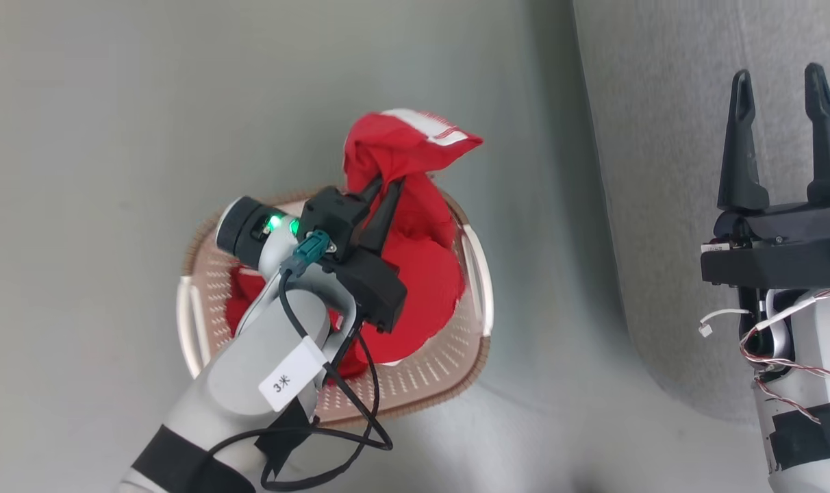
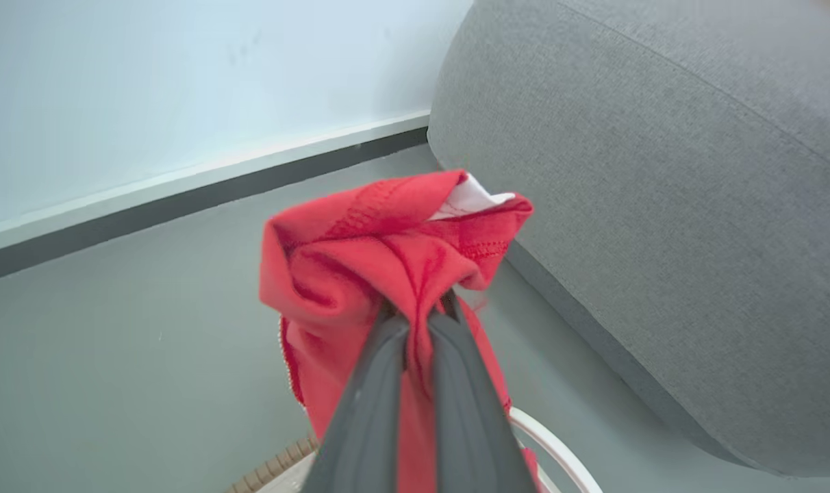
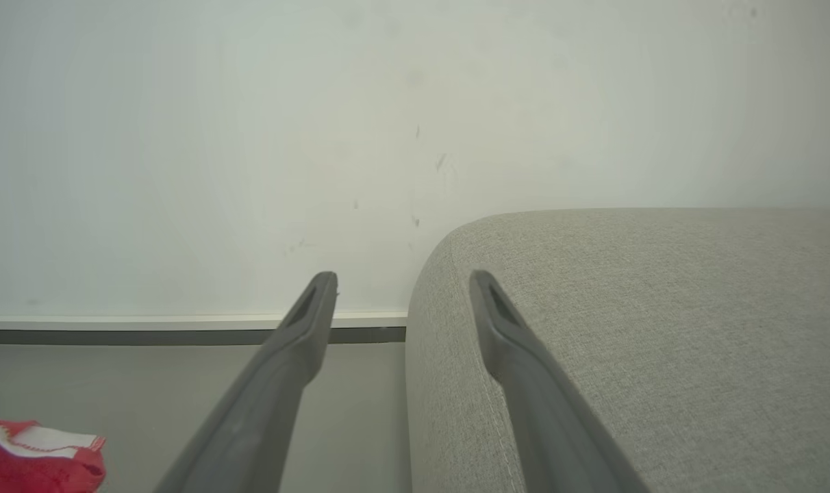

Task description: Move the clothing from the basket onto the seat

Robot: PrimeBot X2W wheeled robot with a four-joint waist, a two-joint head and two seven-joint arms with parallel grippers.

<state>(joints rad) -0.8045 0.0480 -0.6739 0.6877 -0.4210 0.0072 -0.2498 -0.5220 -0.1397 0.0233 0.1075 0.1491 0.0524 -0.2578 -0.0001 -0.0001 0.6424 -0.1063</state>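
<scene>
Red clothing [image 1: 408, 147], clamped tight in left tool [image 1: 387, 183], held bunched above basket [image 1: 429, 383], ready for carrying toward grey seat [image 1: 661, 103]; right tool [image 1: 779, 74] parted, empty, parked over seat.

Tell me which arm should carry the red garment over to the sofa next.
Left. The left end effector is shut on the red garment, raised over the basket. The right end effector is open and empty, though nearer the sofa.

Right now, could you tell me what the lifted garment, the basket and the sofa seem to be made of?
Garment: thin red fabric, matte, bunching softly, stitched hems. Basket: probably smooth cream plastic, perforated; brown rim looks woven. Sofa: grey woven upholstery, visible coarse weave.
</scene>
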